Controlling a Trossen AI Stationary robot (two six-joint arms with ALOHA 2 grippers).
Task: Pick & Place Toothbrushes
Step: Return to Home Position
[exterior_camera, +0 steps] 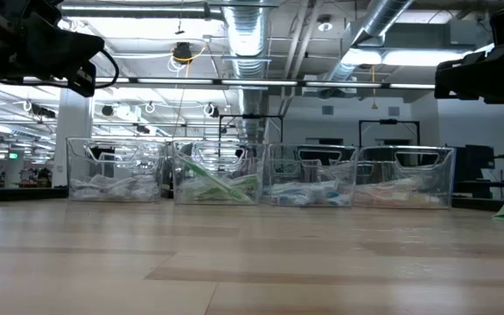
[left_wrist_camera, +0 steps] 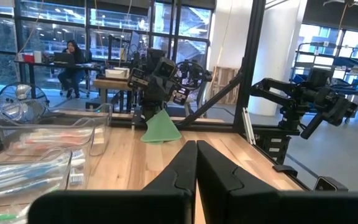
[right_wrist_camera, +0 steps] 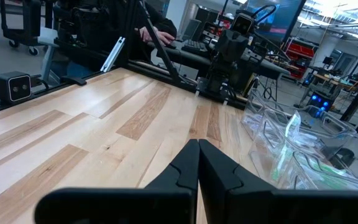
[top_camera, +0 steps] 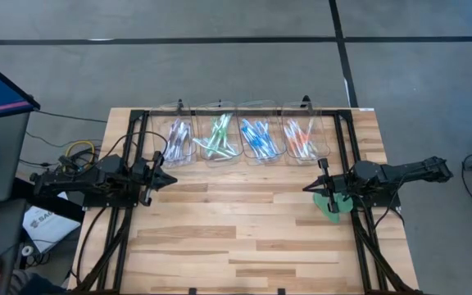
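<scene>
The thin, translucent plastic toothbrushes (top_camera: pixel 256 138) lay sorted by colour in four clear plastic bins (top_camera: pixel 217 162) along the far edge of the pale wooden table (top_camera: pixel 236 238). The left gripper (top_camera: pixel 170 179) and right gripper (top_camera: pixel 308 188) hung well apart near opposite sides, fingers pressed together, holding nothing.
</scene>
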